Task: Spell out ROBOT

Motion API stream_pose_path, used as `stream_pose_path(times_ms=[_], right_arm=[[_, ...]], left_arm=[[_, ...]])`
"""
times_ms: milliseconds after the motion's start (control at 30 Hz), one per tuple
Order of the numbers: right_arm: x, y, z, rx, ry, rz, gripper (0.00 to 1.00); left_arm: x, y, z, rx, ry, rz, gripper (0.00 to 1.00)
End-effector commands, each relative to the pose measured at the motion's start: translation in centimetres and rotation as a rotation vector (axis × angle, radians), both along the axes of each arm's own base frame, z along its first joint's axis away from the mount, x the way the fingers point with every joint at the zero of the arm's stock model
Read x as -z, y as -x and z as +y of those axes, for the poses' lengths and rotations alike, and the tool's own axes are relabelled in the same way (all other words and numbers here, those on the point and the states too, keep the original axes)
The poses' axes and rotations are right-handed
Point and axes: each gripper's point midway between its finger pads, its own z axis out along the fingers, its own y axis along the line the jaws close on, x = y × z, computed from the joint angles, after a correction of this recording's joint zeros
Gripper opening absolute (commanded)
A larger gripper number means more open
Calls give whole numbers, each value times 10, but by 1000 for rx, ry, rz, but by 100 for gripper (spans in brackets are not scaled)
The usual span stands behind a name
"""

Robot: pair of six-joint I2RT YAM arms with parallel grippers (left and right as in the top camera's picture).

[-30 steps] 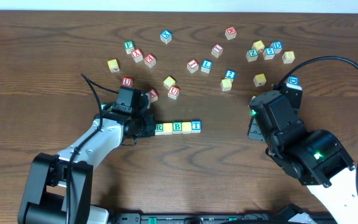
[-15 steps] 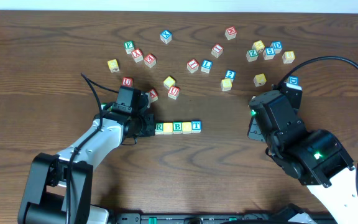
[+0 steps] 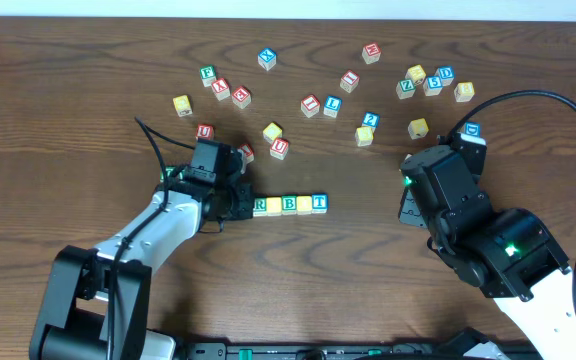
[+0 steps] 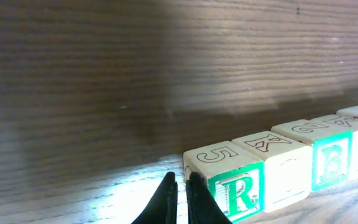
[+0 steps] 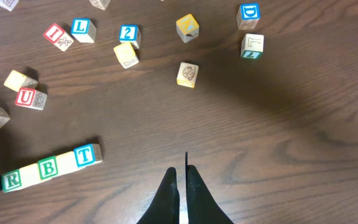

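Note:
Five cubes stand in one row on the table: green R (image 3: pixel 260 206), a yellow-faced cube (image 3: pixel 274 205), green B (image 3: pixel 288 205), a second yellow-faced cube (image 3: pixel 303 204) and blue T (image 3: pixel 319 203). My left gripper (image 3: pixel 242 205) is shut with nothing held. In the left wrist view, the left gripper (image 4: pixel 180 180) has one fingertip against the left end of the R cube (image 4: pixel 238 193). My right gripper (image 5: pixel 180 169) is shut and empty over bare wood, well to the right of the T cube (image 5: pixel 84 154).
Loose cubes are scattered across the back: a green F (image 3: pixel 207 73), a red U (image 3: pixel 280 148), a yellow one (image 3: pixel 272 132) and a cluster at the far right (image 3: pixel 433 82). A blue cube (image 3: pixel 471 130) lies beside the right arm (image 3: pixel 448 200).
The left gripper has edged to the right, and the whole row of cubes has slid slightly right with it. The right arm has not moved.

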Motion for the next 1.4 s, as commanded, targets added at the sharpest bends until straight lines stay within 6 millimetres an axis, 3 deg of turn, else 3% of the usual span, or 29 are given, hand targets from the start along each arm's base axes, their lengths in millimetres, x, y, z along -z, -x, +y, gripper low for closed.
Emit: stream_pose_path(times_ms=[0, 1167, 1367], right_arm=[[-11, -2, -3, 1, -1, -32, 1], [-11, -2, -5, 7, 11, -33, 1], [-11, -2, -9, 17, 29, -36, 1]], left_arm=[[1, 7, -7, 18, 14, 12, 8], [3, 12, -6, 14, 9, 34, 8], [-8, 12, -3, 8, 6, 15, 7]])
